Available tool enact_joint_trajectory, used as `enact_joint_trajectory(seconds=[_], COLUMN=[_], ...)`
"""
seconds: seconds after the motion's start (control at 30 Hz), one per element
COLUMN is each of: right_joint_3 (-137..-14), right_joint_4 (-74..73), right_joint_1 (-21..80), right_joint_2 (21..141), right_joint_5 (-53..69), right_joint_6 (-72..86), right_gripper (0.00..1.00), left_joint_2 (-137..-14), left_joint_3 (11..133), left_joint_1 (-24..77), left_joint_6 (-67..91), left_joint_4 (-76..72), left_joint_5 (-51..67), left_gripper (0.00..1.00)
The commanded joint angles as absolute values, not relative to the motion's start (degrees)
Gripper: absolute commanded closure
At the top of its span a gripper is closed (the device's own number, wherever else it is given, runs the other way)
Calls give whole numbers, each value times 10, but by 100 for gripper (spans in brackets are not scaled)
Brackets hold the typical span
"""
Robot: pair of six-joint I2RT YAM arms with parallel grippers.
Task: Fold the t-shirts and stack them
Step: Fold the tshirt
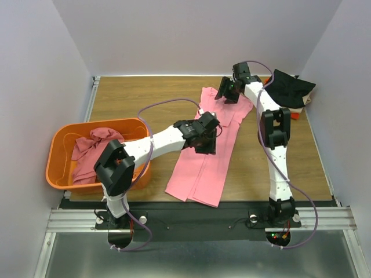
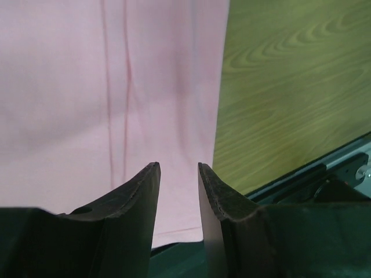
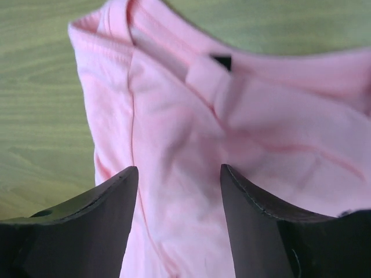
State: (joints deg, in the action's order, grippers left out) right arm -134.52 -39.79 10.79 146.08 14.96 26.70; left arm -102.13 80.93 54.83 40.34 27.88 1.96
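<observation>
**foldfan_22:** Which way is the light pink t-shirt (image 1: 200, 174) being stretched out here? The aim is to work out which arm is being lined up for the fold.

**yam_tinkerer:** It's being shown as a long narrow strip on the wooden table (image 1: 139, 98). The long axis is running from the near edge out toward the far middle, leaning a bit to the right. The collar (image 3: 203, 63) end is being pointed away from the arm bases and the hem end toward them.

**foldfan_22:** And the grippers?

**yam_tinkerer:** The right gripper (image 1: 227, 92) is being held right over the collar end. Its jaws are spread wide, nothing is being pinched, and pink cloth is being seen through the gap in the wrist view. The left gripper (image 1: 207, 138) is being held over the middle of the strip, jaws parted only narrowly, and nothing is being gripped there either. The left gripper's tips aren't touching cloth; whether the right gripper's tips are can't be told.

**foldfan_22:** So the hem end is being covered by nobody?

**yam_tinkerer:** Pretty much. At a guess, a fold across the short axis is being set up, collar end toward hem. The right arm is nearer the collar, the left nearer the middle and hem.

**foldfan_22:** Other shirts?

**yam_tinkerer:** The darker rose shirt (image 1: 87, 150) is lying heaped in the orange basket (image 1: 52, 156) on the left. The folded black shirt (image 1: 290, 87) is topping the folded pile (image 1: 306, 99) at the far right, apart from the strip.
</observation>
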Motion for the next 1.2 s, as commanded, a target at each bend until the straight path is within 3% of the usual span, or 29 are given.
enact_joint_trajectory(seconds=[0.0, 0.17, 0.4, 0.9, 1.17], right_joint_3=[-1290, -1135, -1055, -1145, -1288], right_joint_4=[-392, -392, -388, -388, -389], right_joint_1=[104, 105, 105, 105, 105], right_joint_2=[1337, 1246, 1232, 1391, 1499], right_joint_5=[129, 104, 100, 62, 52], right_joint_6=[225, 203, 193, 189, 225], right_gripper=[35, 35, 34, 35, 35], left_joint_2=[-979, -985, -1001, -1087, -1144], left_joint_3=[803, 757, 721, 680, 787], left_joint_1=[527, 526, 526, 516, 486], left_joint_6=[357, 309, 271, 315, 352], left_joint_4=[302, 308, 297, 207, 225], left_joint_5=[-7, -24, -36, 62, 74], left_gripper=[56, 56, 56, 56, 56])
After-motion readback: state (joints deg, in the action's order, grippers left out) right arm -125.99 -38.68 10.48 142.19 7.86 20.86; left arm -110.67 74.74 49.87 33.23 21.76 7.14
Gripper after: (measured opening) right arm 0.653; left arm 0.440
